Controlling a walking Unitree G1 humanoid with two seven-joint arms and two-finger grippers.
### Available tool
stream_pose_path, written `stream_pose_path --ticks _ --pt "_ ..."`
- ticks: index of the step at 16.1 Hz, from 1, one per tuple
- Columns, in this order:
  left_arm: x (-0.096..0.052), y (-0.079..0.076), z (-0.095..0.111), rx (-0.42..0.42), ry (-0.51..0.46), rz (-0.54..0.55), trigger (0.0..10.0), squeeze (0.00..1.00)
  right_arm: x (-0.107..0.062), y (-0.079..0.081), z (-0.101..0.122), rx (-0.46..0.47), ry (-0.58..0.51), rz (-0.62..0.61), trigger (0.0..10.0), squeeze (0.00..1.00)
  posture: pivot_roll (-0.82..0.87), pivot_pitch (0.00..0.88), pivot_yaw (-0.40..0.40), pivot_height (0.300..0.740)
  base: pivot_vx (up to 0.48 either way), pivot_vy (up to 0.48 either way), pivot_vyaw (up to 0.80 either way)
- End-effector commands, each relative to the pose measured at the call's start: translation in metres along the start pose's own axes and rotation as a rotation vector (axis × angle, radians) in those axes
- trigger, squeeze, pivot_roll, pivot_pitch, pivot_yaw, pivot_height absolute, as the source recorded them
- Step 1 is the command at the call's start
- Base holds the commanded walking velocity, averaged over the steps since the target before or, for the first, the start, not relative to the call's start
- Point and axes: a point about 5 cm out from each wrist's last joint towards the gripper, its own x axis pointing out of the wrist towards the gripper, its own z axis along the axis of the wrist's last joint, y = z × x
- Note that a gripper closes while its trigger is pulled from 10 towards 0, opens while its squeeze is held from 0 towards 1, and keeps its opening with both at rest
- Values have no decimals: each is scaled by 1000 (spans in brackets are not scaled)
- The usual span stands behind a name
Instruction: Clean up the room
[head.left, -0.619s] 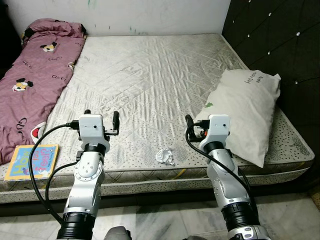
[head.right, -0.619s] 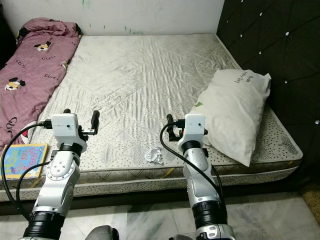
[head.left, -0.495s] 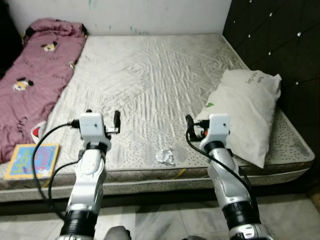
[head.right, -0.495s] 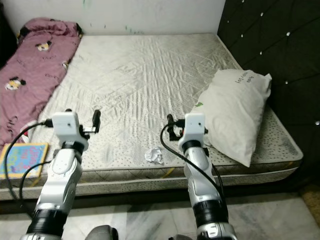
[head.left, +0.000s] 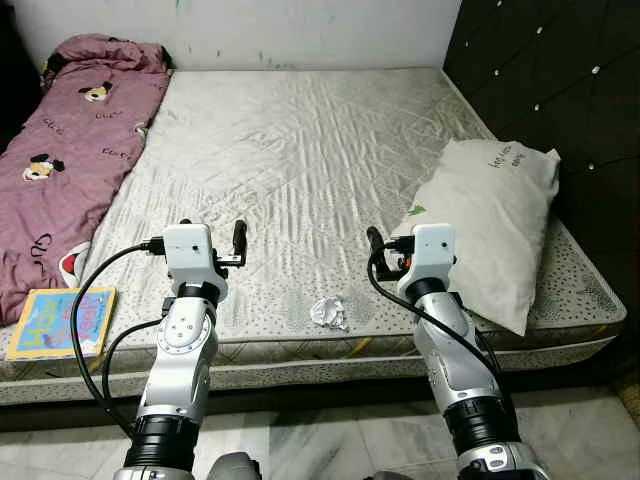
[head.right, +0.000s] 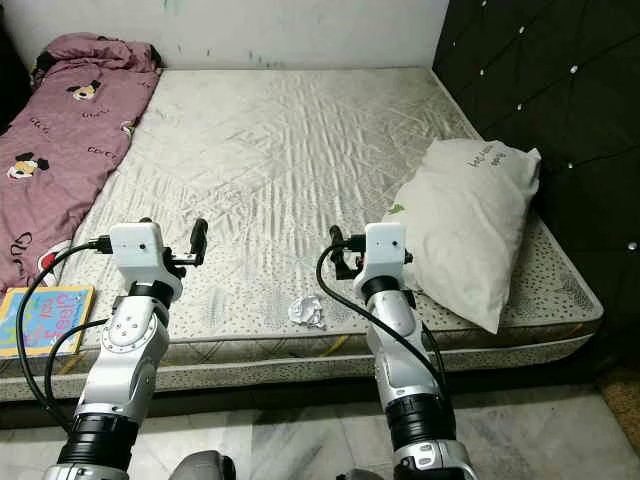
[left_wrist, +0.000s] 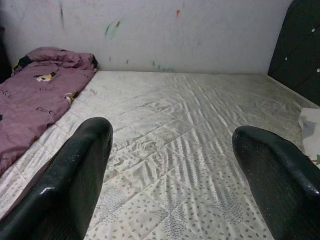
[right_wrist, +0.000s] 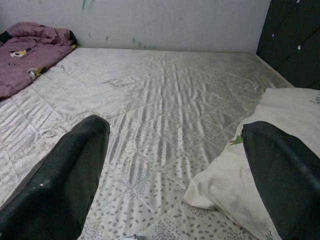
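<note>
Left eye view: I hold both arms over the mattress (head.left: 300, 140) edge; crumpled paper (head.left: 329, 312) lies at lower centre, between left hand (head.left: 208, 240) and right hand (head.left: 385, 248), a book (head.left: 60, 322) lower left. Left wrist view: fingers (left_wrist: 75, 175) wide apart, empty. Right wrist view: fingers (right_wrist: 70, 170) wide apart, empty, pillow (right_wrist: 260, 150) alongside. My right hand could snag the pillow when reaching. Since the earlier frame, little differs; the camera shifted slightly.
</note>
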Motion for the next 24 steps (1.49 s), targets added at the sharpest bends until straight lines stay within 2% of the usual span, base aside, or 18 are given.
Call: stream_pose_path --ticks 1,5,7,9,11,13,14,16,17,18,20,24 --pt "1 1 -1 -4 13 4 10000 0 2 0 2 -2 -6 3 10000 0 30 0 -25 740 0 0 0" --pt "1 2 -2 -8 20 6 10000 0 1 0 2 5 -4 6 10000 0 32 0 -25 740 0 0 0" --pt "1 2 -3 -9 22 4 10000 0 1 0 0 8 4 3 10000 0 32 0 -25 740 0 0 -800" --pt "1 1 -2 -11 13 -8 10000 0 1 1 1 2 -3 10 10000 0 33 0 -25 740 0 0 0" --pt "0 6 0 -37 -9 28 10000 0 1 1 4 0 -15 12 10000 0 35 0 -25 740 0 0 0" --pt "-2 7 5 25 -35 7 10000 0 0 5 14 2 -55 28 10000 0 35 0 -25 740 0 0 0" --pt "-5 9 11 85 -68 -4 10000 0 -2 7 19 8 -70 31 10000 0 40 0 -20 740 0 0 0" --pt "-12 7 23 100 -119 0 10000 0 -5 5 24 15 -89 29 10000 0 51 0 -13 740 0 0 0" --pt "-25 12 22 104 -95 27 10000 0 -11 -2 26 11 -101 16 10000 0 56 1 -13 740 0 0 0" --pt "-30 18 17 124 -59 75 10000 0 -15 -5 27 7 -104 13 10000 0 64 20 -17 740 0 0 0" --pt "-36 29 9 38 -6 72 10000 0 -26 -10 24 -24 -94 17 10000 0 61 27 -18 740 0 0 0" --pt "-47 27 12 49 6 43 10000 0 -36 -14 23 -27 -73 20 10000 0 53 32 -14 740 0 0 0"
